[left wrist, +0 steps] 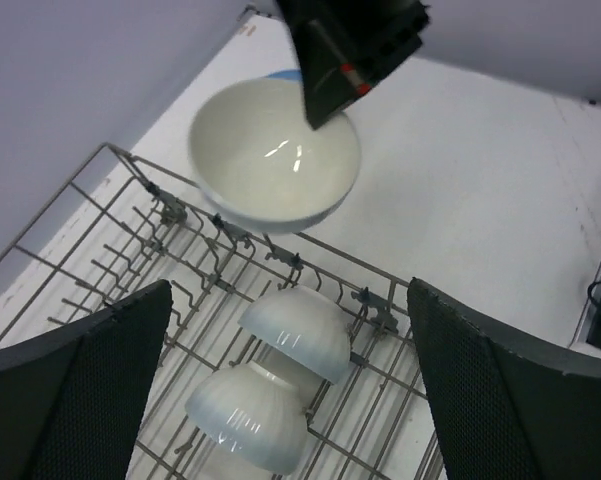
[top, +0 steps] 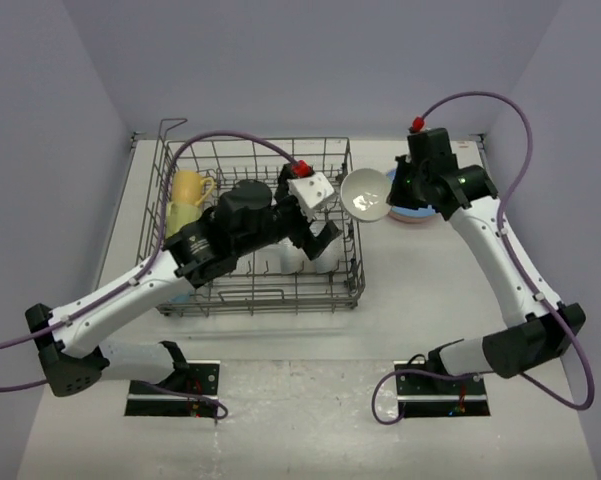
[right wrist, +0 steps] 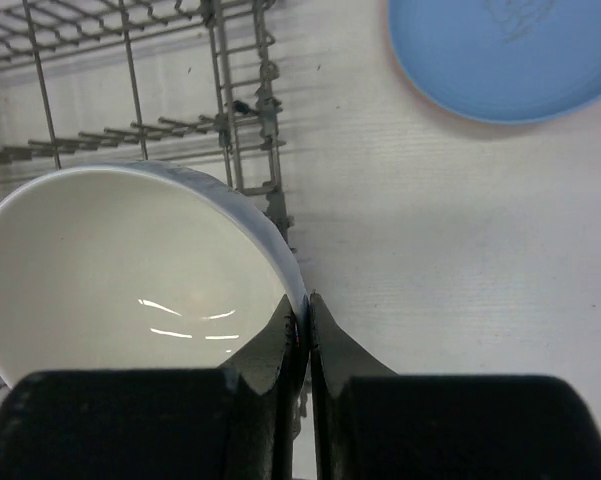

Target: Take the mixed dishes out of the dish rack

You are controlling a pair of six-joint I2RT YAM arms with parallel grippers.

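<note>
The grey wire dish rack (top: pixel 180 160) stands left of centre. My right gripper (top: pixel 390 190) is shut on the rim of a white bowl (top: pixel 365 195), held above the table just outside the rack's right wall. In the right wrist view its fingertips (right wrist: pixel 280 330) pinch the bowl (right wrist: pixel 130 290) at its edge. My left gripper (top: pixel 317 240) hangs open over the rack's right part, above two white bowls (left wrist: pixel 298 330) standing on edge between the tines. The held bowl (left wrist: pixel 275 155) shows beyond them. A yellow mug (top: pixel 188 188) sits in the rack's left end.
A blue plate (top: pixel 412 212) lies on the table right of the rack, partly under the right wrist, and shows as a blue plate (right wrist: pixel 510 55) in the right wrist view. Purple cables loop over both arms. Grey walls close in the table's far and side edges.
</note>
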